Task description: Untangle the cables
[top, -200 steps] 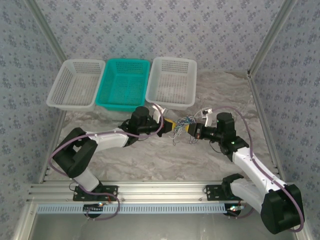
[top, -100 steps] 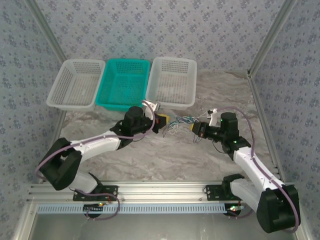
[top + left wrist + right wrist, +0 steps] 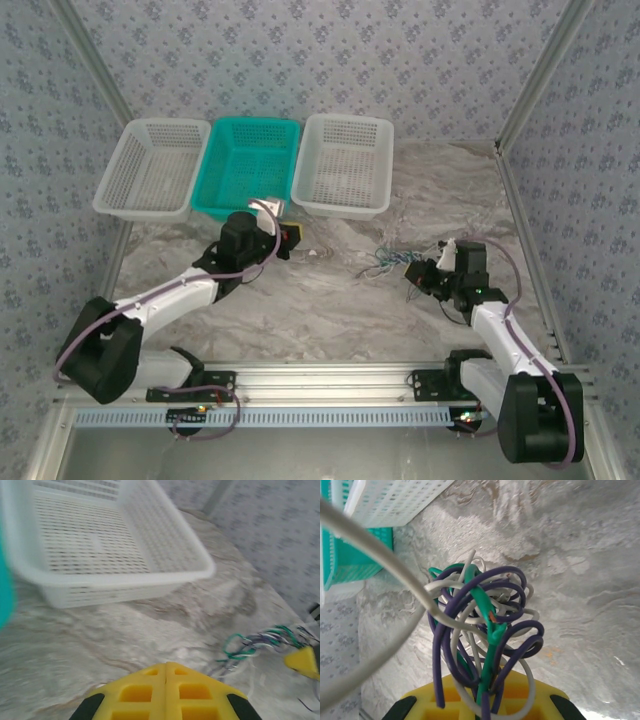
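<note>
From above, the teal basket [image 3: 245, 165] and white basket [image 3: 345, 160] are standing far back, contents too faint to tell, while the right claw [image 3: 412, 272] is grasping the cables [image 3: 388, 262], well apart from the left claw [image 3: 291, 233]. The left wrist is showing its claw clenched, cables blurred at right; the right wrist is showing strands bunching just above its fingers [image 3: 420, 700].
</note>
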{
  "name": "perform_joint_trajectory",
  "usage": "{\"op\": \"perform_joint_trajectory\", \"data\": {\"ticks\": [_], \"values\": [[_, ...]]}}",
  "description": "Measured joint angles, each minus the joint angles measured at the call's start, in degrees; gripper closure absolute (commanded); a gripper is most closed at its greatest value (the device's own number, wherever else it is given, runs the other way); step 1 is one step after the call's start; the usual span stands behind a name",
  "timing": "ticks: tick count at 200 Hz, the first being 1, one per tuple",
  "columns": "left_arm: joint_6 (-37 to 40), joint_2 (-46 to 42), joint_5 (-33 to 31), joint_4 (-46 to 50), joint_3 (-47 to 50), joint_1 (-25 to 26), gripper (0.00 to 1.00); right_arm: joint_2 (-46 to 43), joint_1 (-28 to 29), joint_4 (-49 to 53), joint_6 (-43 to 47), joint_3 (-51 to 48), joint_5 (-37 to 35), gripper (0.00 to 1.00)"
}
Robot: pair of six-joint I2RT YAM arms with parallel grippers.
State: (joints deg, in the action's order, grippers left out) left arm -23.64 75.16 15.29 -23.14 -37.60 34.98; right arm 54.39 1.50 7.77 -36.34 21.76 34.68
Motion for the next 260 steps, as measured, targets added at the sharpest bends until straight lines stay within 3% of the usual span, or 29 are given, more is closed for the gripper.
{"op": "perform_joint_trajectory", "data": {"ticks": [13, 25, 112, 164, 193, 210, 228, 246, 260], "values": [[0.74, 1.92, 3.48, -1.14, -0.28, 1.57, 0.65, 0.17, 0.63, 0.44, 0.76, 0.55, 0.74, 0.97], [0.85, 3.82, 6.01, -1.62, -0.59, 3.23, 0.59, 0.63, 1.18, 0.63, 1.01, 1.44, 0.94, 0.98], [-5.16, 23.89, 13.31, -7.10, -7.87, 12.07, 0.55, 6.05, 5.81, 0.61, 1.01, 3.80, -0.35, 0.98], [8.26, 25.94, 12.48, -4.66, -10.91, 17.90, 0.38, 6.60, 6.05, 1.14, 0.98, 5.18, -1.27, 0.98], [16.70, 28.72, 8.94, -0.20, -15.69, 19.08, 0.36, 7.89, 6.45, 1.29, 0.98, 6.08, -1.29, 0.98], [19.45, 31.26, 7.63, 0.81, -18.58, 19.10, 0.46, 8.31, 6.84, 1.29, 0.50, 6.12, -1.27, 0.99], [20.61, 34.05, 6.43, 1.62, -20.76, 19.08, 0.76, 8.39, 7.13, 1.27, -0.37, 6.14, -1.25, 0.99], [21.38, 35.67, 5.60, 1.99, -21.53, 19.10, 1.00, 8.39, 7.28, 1.27, -1.31, 6.16, -1.27, 0.99], [21.09, 35.87, 4.83, 2.27, -21.51, 19.08, 1.00, 8.39, 7.28, 1.64, -2.10, 6.36, -1.38, 0.98]]}}
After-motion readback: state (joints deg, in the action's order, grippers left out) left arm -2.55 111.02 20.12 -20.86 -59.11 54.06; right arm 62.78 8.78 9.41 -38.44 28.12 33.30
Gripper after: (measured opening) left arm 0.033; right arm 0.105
